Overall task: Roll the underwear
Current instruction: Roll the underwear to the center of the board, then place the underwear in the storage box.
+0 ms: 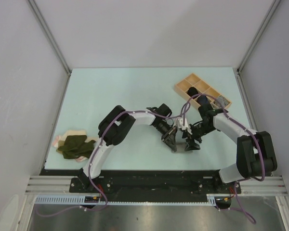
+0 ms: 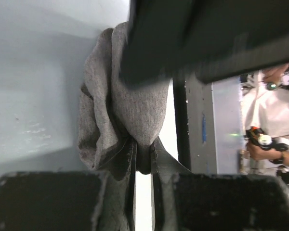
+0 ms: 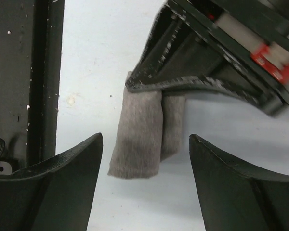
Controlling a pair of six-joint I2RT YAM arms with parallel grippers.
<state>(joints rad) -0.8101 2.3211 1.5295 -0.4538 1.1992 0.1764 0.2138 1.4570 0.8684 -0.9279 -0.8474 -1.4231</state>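
Both arms reach in from their bases at the near edge and meet over the near part of the pale table (image 1: pixel 111 91), right of its middle. The left claw (image 1: pixel 171 143) and the right claw (image 1: pixel 191 145) point down just beside each other. At the near left of the table, olive green underwear (image 1: pixel 77 146) lies on top of pink-beige underwear (image 1: pixel 73 132). A wooden tray (image 1: pixel 183 87) sits at the far right.

From the left wrist, the left claw (image 2: pixel 144 179) is clamped tight on the grey underwear (image 2: pixel 120 120). The cloth bunches into folds beyond the fingertips (image 2: pixel 53 197), and a dark blurred part of the other arm crosses above it.

From the right wrist, the right claw (image 3: pixel 145 185) stands wide apart, its fingers (image 3: pixel 72 185) either side of the grey underwear (image 3: pixel 139 139) and not touching it. The piece lies on the table as a narrow folded roll. Its far end is pinched under the left claw (image 3: pixel 159 85).
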